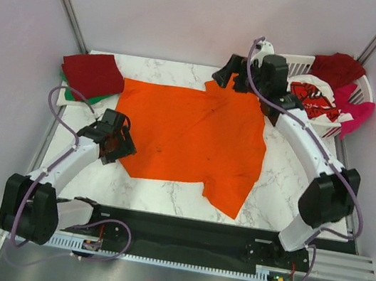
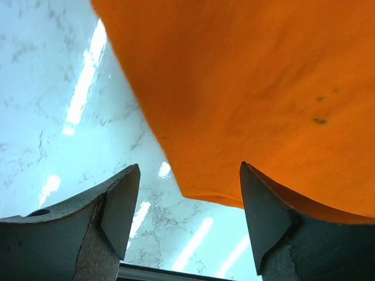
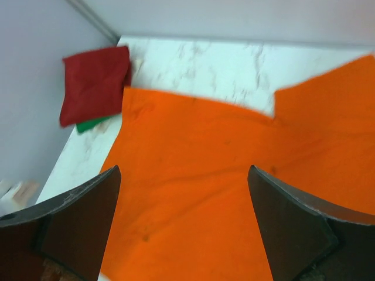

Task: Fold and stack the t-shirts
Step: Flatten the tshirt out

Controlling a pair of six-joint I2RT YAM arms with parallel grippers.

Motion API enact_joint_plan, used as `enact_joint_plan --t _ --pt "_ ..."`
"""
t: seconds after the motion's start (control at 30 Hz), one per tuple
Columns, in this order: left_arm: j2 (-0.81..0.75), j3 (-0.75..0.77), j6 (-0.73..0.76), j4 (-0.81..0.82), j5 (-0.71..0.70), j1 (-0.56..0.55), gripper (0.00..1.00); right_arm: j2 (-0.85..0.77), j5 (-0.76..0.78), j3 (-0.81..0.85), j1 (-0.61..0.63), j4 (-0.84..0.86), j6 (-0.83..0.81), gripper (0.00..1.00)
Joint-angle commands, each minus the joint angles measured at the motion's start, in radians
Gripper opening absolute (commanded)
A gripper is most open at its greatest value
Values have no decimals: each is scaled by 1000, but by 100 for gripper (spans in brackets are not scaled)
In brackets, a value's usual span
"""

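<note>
Far left, a dark red t-shirt [image 1: 92, 73] is stacked folded on a green t-shirt [image 1: 71, 94]. The orange t-shirt [image 1: 192, 137], spread unfolded mid-table, is flanked by the left gripper [image 1: 121, 145] and right gripper [image 1: 226, 75], both wide and empty. More shirts [image 1: 338, 70] are left in the laundry basket [image 1: 299, 60].

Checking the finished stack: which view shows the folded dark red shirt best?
Top external: the folded dark red shirt is sharp and whole, lying on the green shirt. Right wrist shows it blurred; left wrist misses it.
</note>
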Motion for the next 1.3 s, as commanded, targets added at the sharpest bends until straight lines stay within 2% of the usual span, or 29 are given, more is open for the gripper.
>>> enact_joint_plan --t 0.0,0.07,0.23,0.47,0.6,0.7,0.77,0.8,0.83,0.87,1.0,1.03,1.07,1.13,1.17,1.23,1.27 --pt "-33 -75 -178 20 -35 7 76 -107 -46 -249 32 11 87 98" --pt "-67 -125 -223 66 -47 9 75 -193 -45 -370 74 20 83 98" --pt "-113 -193 -280 108 -104 10 70 -301 -17 -487 121 -38 32 98" --pt "-99 -304 -284 293 -96 10 65 -390 0 -541 126 -63 7 98" --pt "-23 -273 -281 309 -107 12 60 -361 -29 -547 128 -61 20 98" --pt "26 -246 -286 313 -111 10 50 -358 -37 -571 132 -46 29 98" --pt "72 -224 -283 319 -119 10 35 -367 -37 -590 131 -38 29 98" --pt "80 -216 -275 319 -119 10 27 -371 -36 -594 132 -40 26 98" --pt "86 -209 -248 316 -116 10 8 -375 -36 -602 132 -41 23 98" --pt "80 -184 -220 313 -101 9 2 -385 -32 -607 131 -46 20 98" --pt "-38 -86 -81 227 -165 -51 2 -417 -23 -619 132 -67 1 98" --pt "-50 -57 -3 214 -170 -68 2 -422 -22 -627 132 -72 -2 98" --pt "-50 22 28 156 -170 -68 2 -431 -22 -630 131 -73 -3 98" --pt "34 122 109 86 -167 -68 3 -434 -25 -637 132 -73 -5 98" --pt "89 226 133 60 -150 -68 3 -433 -23 -639 132 -75 -8 98" --pt "270 325 197 17 -99 -69 3 -425 -25 -642 132 -73 -8 98" --pt "339 447 212 0 -38 -76 3 -416 -28 -644 132 -73 -5 98"
